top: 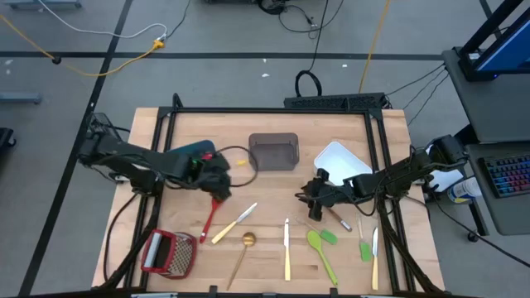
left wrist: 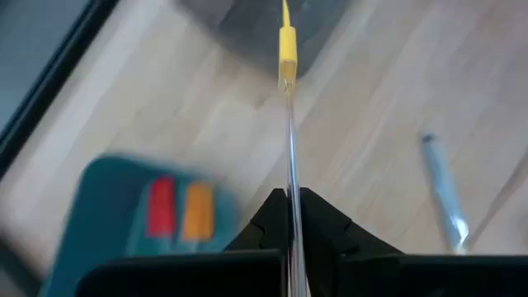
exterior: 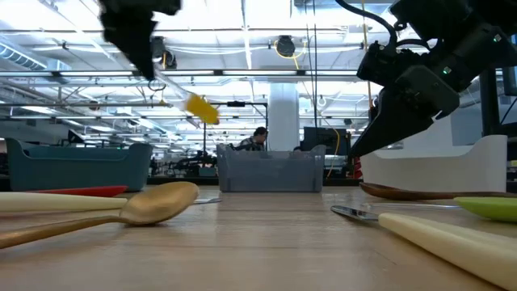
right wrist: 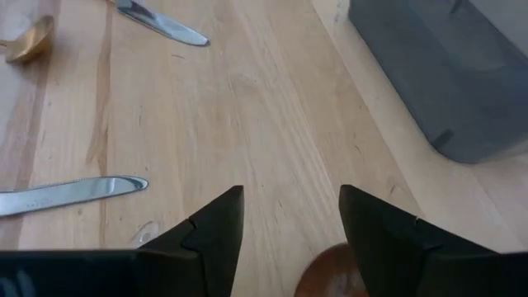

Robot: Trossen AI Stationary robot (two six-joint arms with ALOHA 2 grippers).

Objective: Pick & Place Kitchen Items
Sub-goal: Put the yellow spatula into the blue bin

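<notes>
My left gripper (top: 218,184) is beside the teal bin (top: 194,151), above the table, shut on a slim utensil with a clear handle and a yellow head (top: 241,161). The utensil also shows in the low view (exterior: 200,108). The teal bin (left wrist: 124,214) holds a red and an orange item. My right gripper (top: 315,195) is open and empty in front of the white bin (top: 341,159). Its fingers (right wrist: 210,235) stand above the bowl of the brown wooden spoon (right wrist: 330,279). On the table lie a red spatula (top: 211,217), a gold spoon (top: 246,245), cream-handled knives (top: 234,223) and green spoons (top: 320,245). My left gripper pinches the clear handle (left wrist: 290,186) between its two shut fingers. The utensil sticks out forward from the fingertips, its yellow head (left wrist: 286,45) toward the grey bin (left wrist: 247,21). It is lifted clear of the table and slants down from the gripper (exterior: 133,36).
The grey bin (top: 273,151) stands at the back middle. A red-framed grater (top: 168,252) lies at the near left. More knives (top: 286,248) and a small green spatula (top: 364,248) lie along the near edge. A person shows far behind the table (exterior: 258,139).
</notes>
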